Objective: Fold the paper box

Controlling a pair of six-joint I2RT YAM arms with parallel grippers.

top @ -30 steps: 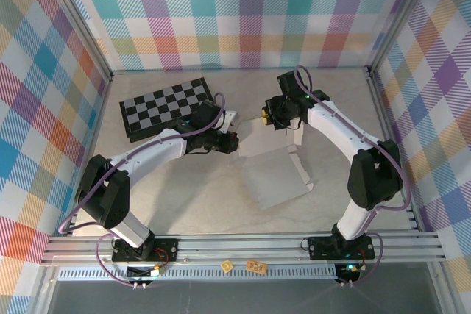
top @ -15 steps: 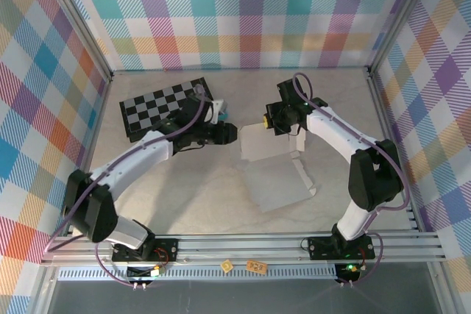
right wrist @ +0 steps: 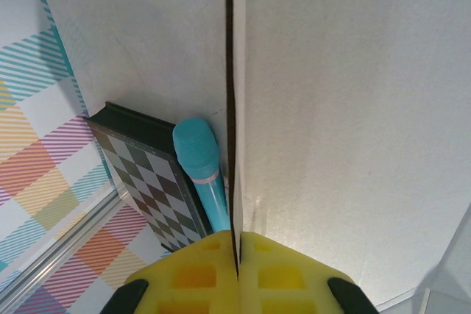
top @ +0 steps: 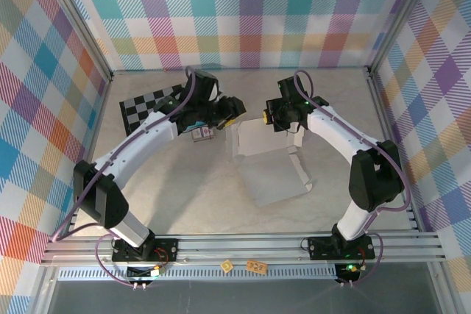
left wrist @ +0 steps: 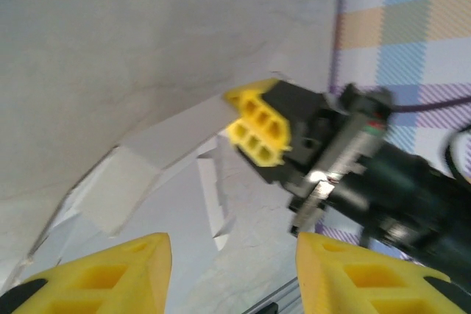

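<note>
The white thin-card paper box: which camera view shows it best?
The top external view. There almost the whole white thin-card paper box is visible, one panel raised and pinched by the right gripper. The left wrist view gives blurred flaps and the pinched edge; the right wrist view gives one panel edge-on between its shut jaws.

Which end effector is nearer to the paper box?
Right. The right end effector pinches a raised flap of the paper box; the left end effector is open, just left of that flap.
</note>
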